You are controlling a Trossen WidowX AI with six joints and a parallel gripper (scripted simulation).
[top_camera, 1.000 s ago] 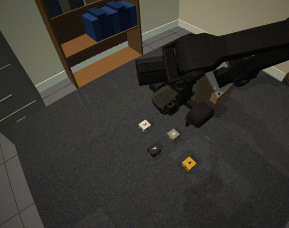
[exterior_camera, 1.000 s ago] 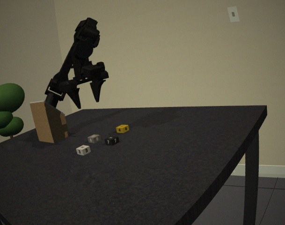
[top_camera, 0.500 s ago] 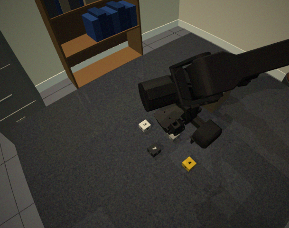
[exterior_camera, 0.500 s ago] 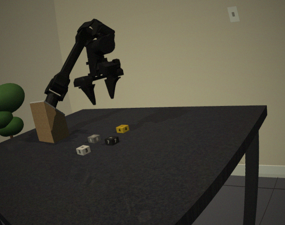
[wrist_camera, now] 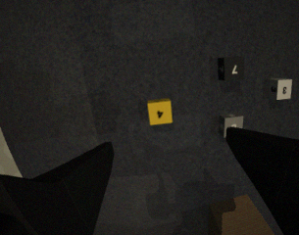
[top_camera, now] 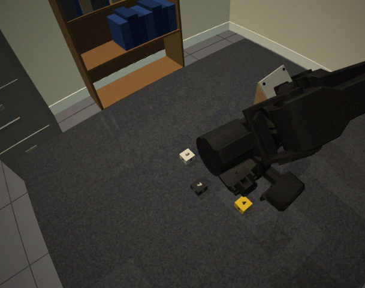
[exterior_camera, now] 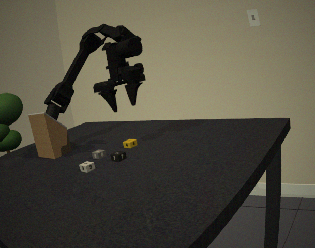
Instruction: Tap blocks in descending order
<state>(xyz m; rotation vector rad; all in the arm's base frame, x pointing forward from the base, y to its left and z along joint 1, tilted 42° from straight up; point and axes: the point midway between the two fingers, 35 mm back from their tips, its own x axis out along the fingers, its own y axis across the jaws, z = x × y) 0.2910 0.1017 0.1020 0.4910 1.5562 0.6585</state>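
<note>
My gripper is open and empty, high above the table. In the wrist view the yellow block 4 lies between the fingertips in the picture, a little beyond them. The black block 7 and the white block 3 stand apart from it. The grey block seems to show an 8; a finger partly covers it in the wrist view, and the arm hides it in the top view.
The blocks stand on the dark table. The arm's wooden base stands behind the grey and white blocks in the exterior view. A bookshelf and a dark cabinet are beyond the table.
</note>
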